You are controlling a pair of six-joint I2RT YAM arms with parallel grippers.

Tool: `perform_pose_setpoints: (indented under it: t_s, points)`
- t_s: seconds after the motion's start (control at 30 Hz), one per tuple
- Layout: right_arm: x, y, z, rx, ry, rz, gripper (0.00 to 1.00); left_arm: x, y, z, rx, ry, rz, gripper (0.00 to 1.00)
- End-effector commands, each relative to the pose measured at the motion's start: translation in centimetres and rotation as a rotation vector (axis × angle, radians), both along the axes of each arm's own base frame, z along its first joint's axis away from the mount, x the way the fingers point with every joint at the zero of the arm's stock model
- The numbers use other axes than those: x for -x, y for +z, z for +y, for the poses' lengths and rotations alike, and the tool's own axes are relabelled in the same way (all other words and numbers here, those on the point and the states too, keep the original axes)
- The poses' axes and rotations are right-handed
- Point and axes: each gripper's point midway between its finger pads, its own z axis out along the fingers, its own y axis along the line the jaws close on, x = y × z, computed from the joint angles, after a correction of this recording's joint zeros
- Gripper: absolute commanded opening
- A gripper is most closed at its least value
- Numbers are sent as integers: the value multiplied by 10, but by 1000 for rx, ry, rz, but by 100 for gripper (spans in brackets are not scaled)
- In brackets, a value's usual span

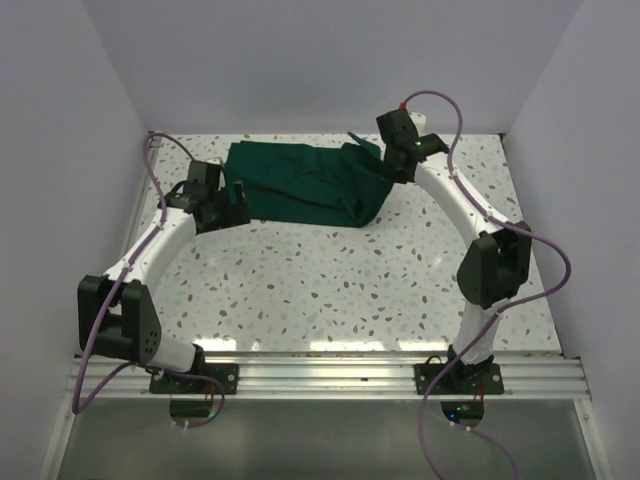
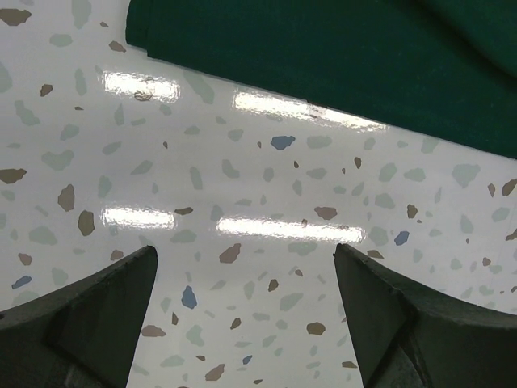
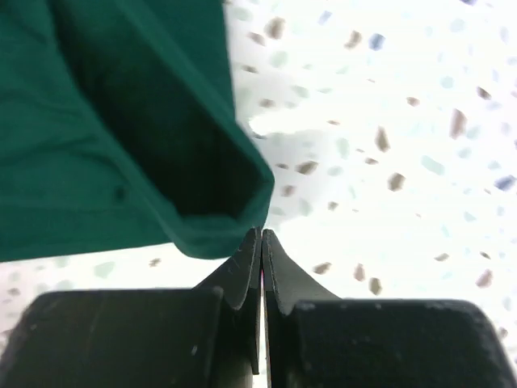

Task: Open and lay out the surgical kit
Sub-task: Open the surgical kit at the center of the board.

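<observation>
The dark green cloth wrap (image 1: 305,185) lies as a folded bundle at the back of the table. Its right end is raised and bunched. My right gripper (image 1: 392,168) is at that end. In the right wrist view the gripper (image 3: 262,231) is shut, with a lifted fold of the cloth (image 3: 121,153) held at its very tips. My left gripper (image 1: 236,203) is open just beside the wrap's left edge. In the left wrist view it (image 2: 242,252) hovers over bare table, and the cloth's edge (image 2: 323,56) is ahead of it. No steel tray, scissors, forceps or tweezers are in sight.
The speckled white table (image 1: 330,280) is walled in by grey panels at the left, back and right. A metal rail (image 1: 320,375) runs along the near edge by the arm bases.
</observation>
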Motion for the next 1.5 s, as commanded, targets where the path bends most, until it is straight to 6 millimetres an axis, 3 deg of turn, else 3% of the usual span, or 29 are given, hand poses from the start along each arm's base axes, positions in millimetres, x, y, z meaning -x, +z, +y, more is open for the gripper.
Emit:
perform_pose_setpoints:
  t_s: [0.0,0.13,0.23,0.3,0.37,0.43,0.5,0.53,0.57,0.63,0.67,0.73,0.77,0.8,0.83,0.87,0.9,0.93,0.97,1.0,1.1,1.2,1.23,1.47]
  points:
    - [14,-29,-38,66,-84,66,0,-9,17,2,5,10,-38,95]
    - [44,-67,-76,189,-173,199,0,-5,18,0,21,23,-37,95]
    - [64,-84,-111,282,-282,295,0,3,14,1,29,32,-27,94]
    - [73,-85,-137,301,-378,326,0,7,14,1,31,36,-27,94]
    - [77,-80,-150,283,-429,314,0,11,11,2,29,40,-18,94]
    - [75,-64,-161,269,-470,262,5,16,11,4,26,46,-17,94]
    - [66,-51,-160,242,-465,208,17,22,8,5,22,48,-10,94]
    - [59,-41,-157,215,-459,175,29,26,6,6,20,52,-5,94]
    - [51,-35,-151,186,-441,144,35,28,5,7,19,55,3,94]
    - [35,-31,-130,76,-362,115,52,34,4,8,20,57,4,95]
    - [20,-26,-120,31,-322,69,54,35,3,8,21,58,4,95]
    - [0,-21,-96,-74,-246,38,55,39,2,8,25,61,6,95]
    - [-8,-32,-89,-93,-226,63,55,40,1,8,24,61,11,95]
    - [-21,-20,-82,-120,-211,33,53,41,1,9,23,63,12,95]
    - [-28,-20,-78,-135,-199,32,51,43,0,10,18,63,16,95]
    - [-37,-36,-78,-125,-204,63,50,43,-1,10,14,63,20,95]
    - [-51,-24,-76,-137,-203,26,49,45,-2,11,10,65,25,95]
    - [-59,-27,-78,-139,-213,26,48,46,-2,12,5,67,28,95]
    - [-67,-47,-81,-144,-222,64,47,47,-1,13,3,68,27,95]
    - [-82,-38,-79,-162,-219,33,45,48,-1,13,1,68,27,95]
    - [-107,-54,-88,-171,-248,51,43,54,-5,15,-4,71,34,95]
    - [-124,-61,-96,-205,-266,41,43,62,-11,17,-11,75,50,95]
    - [-130,-76,-98,-214,-271,52,43,65,-14,18,-11,76,57,95]
    - [-155,-112,-115,-230,-301,40,43,76,-18,25,-43,90,78,95]
